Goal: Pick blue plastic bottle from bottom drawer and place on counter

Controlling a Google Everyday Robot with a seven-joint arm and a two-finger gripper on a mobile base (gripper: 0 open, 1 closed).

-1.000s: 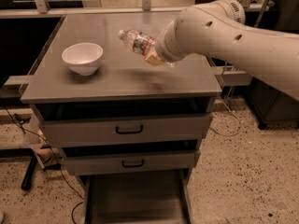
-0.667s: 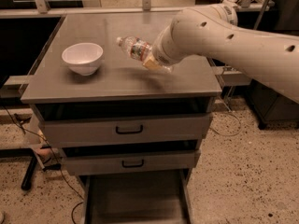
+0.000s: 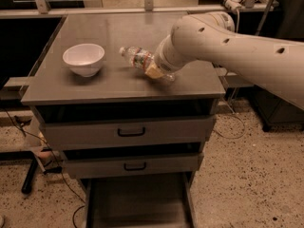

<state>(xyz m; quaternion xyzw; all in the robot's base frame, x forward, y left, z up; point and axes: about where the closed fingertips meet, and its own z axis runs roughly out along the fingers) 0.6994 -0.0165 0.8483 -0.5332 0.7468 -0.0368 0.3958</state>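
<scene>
The counter (image 3: 114, 32) is a smooth grey slab with a faint sheen. It spreads out under and around the gripper (image 3: 153, 68) and tops a grey cabinet that stands on a speckled floor (image 3: 247, 175). Straight down the cabinet front from the gripper sit two flat-fronted drawers with black handles, the upper drawer (image 3: 128, 132) and the middle drawer (image 3: 133, 165), both slightly ajar. Lowest of all, the bottom drawer (image 3: 137, 198) is pulled out, and its dark inside is open to view. A white bowl (image 3: 84, 58) stands upright on the counter, well apart from the gripper on its left as seen here. A dark cable (image 3: 61, 179) trails over the floor far below on that same side. Beyond the gripper, past the counter's far edge, the room is dim, with metal framing and some equipment. The thick cream arm (image 3: 228, 46) comes in from the right edge of the view, bends at a rounded joint and reaches down and leftward, so that the gripper is low over the right-centre of the counter. The gripper is closed on the clear plastic bottle (image 3: 137, 57), with a tan finger pad (image 3: 154, 72) pressed against its near side. The bottle lies nearly on its side, its white cap pointing away from the gripper towards the bowl and slightly raised. Its clear ribbed body and red-and-blue label band show just outside the grip, and its base pokes out on the arm's side. I cannot tell whether the bottle touches the counter.
</scene>
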